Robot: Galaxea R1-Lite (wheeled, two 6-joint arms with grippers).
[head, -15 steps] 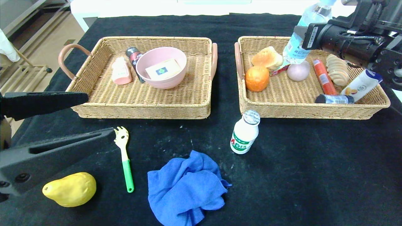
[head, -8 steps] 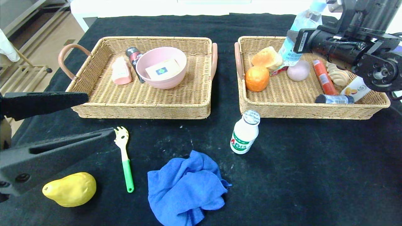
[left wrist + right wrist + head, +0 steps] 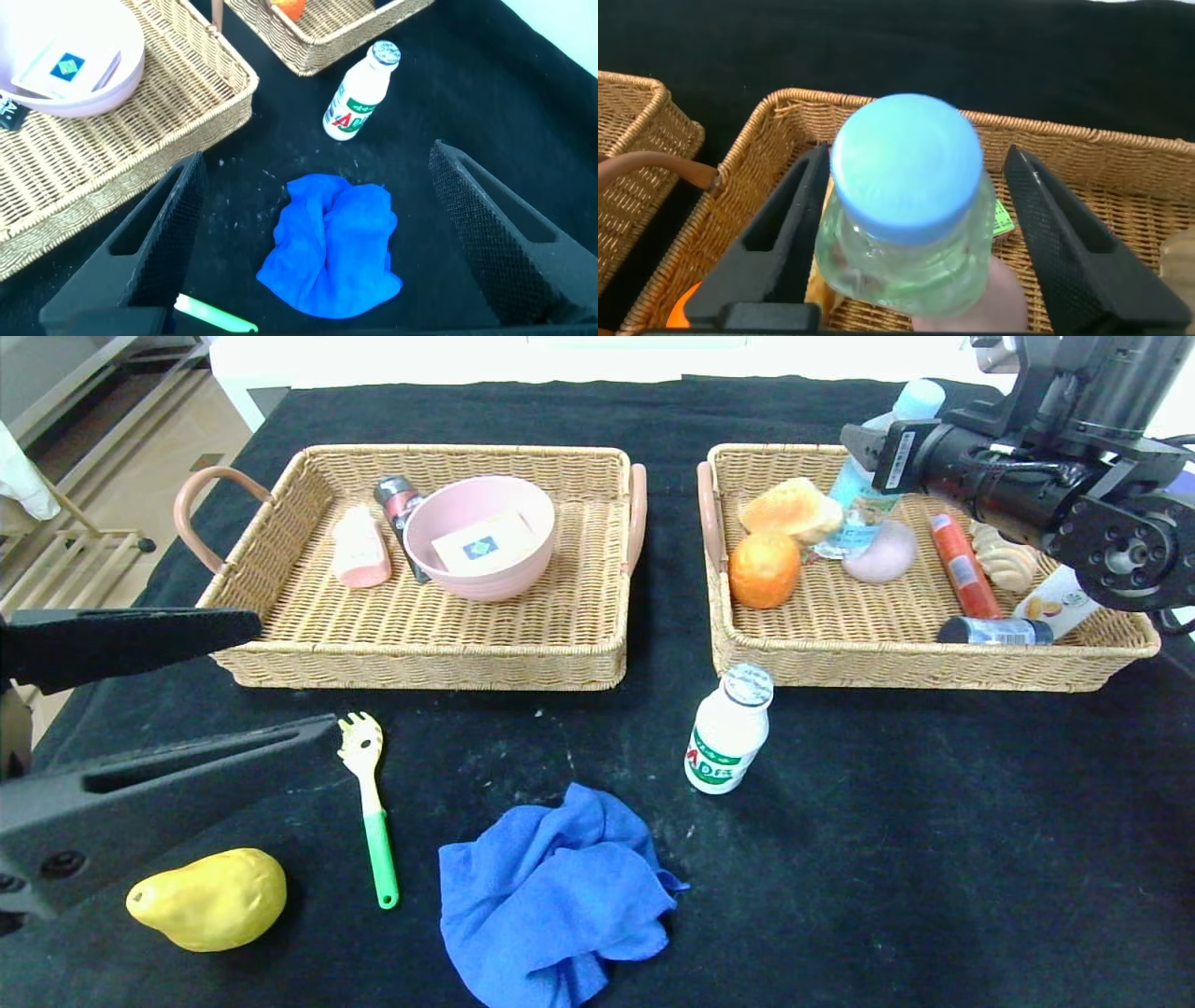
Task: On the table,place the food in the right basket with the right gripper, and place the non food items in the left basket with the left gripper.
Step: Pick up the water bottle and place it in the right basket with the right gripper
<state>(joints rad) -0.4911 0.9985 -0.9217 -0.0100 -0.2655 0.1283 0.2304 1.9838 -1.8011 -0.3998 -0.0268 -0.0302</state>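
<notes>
standing between the spread fingers of the right end effector [image 3: 910,252], the water bottle [image 3: 906,205] tilts in the right basket [image 3: 934,658]; left end effector [image 3: 327,233] spread, idle.

Pale wood floor [image 3: 121,448] and white wall base [image 3: 485,359] beyond.
</notes>
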